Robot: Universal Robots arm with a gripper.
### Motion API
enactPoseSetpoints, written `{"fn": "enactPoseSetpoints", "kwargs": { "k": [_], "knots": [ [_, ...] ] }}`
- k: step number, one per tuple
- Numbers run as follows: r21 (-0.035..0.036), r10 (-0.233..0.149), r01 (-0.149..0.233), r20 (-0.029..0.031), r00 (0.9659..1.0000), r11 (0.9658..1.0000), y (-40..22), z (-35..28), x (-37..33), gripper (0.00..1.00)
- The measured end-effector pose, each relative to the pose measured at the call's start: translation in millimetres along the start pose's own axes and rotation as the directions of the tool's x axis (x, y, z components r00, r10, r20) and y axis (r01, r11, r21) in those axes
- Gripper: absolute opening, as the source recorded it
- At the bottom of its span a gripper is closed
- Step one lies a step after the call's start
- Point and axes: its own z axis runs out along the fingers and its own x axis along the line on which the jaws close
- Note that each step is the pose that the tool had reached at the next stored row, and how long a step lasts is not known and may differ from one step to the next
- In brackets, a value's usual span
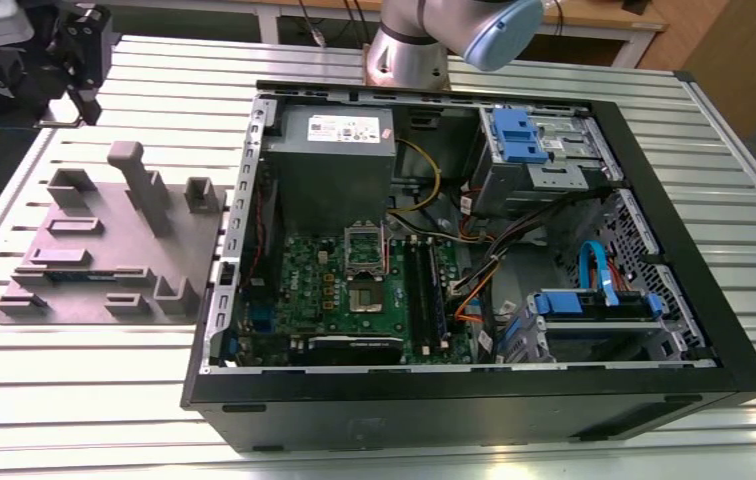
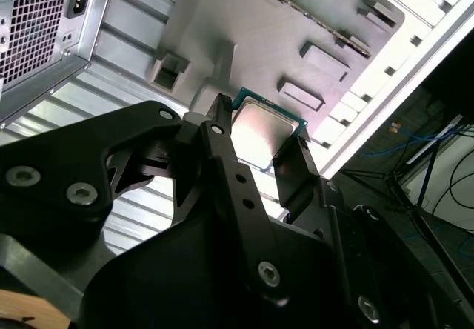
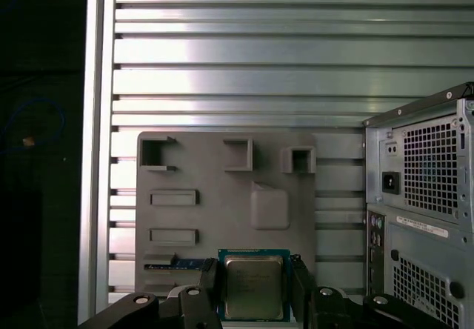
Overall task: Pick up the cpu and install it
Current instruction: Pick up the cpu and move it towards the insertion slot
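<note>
My claw [image 3: 254, 271] is clamped on the cpu [image 3: 253, 288] by two opposite edges (so it stays level), clear of the grey tray [image 3: 215, 210].

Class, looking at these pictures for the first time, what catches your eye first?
The big open black computer case with its green motherboard dominates the exterior view. In both wrist views, the black gripper clamps a small square silver-topped cpu, with the grey moulded tray behind it.
</note>
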Motion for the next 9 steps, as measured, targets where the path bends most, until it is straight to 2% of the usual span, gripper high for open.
{"fn": "enactPoseSetpoints", "kwargs": {
  "k": [9],
  "knots": [
    [0.0000, 0.000, 0.000, 0.0001, 1.0000, 1.0000, 0.1, 0.0, -1.7, 0.47]
  ]
}}
